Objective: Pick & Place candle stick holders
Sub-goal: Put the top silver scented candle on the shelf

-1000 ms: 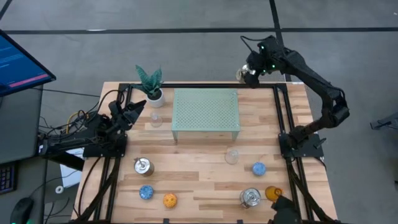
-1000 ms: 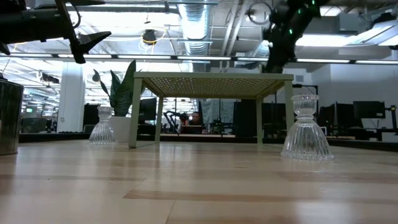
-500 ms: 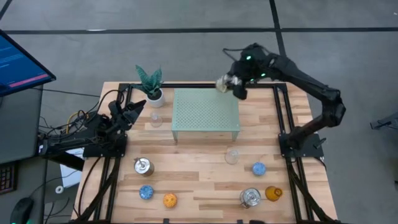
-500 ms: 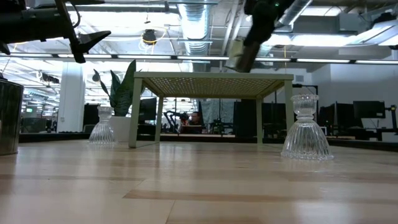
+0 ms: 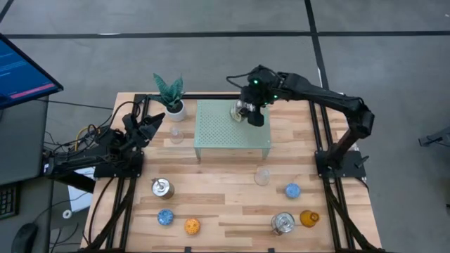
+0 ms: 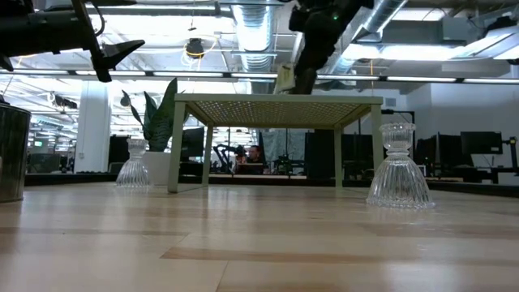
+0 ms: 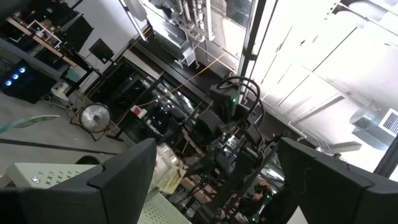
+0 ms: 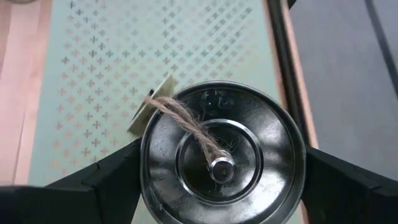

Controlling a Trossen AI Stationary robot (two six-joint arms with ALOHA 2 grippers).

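Silver holder (image 8: 222, 160) within right gripper (image 5: 247, 112)

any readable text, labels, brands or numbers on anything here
No text can be read in any view.
Monitor beside the table: coloured lines on its screen, too small to read.
Tag tied to the silver holder in the right end effector: blank on the side that shows.

High view straight down; low view level across table (image 6: 259, 243); both share perforated stand (image 5: 233, 127).
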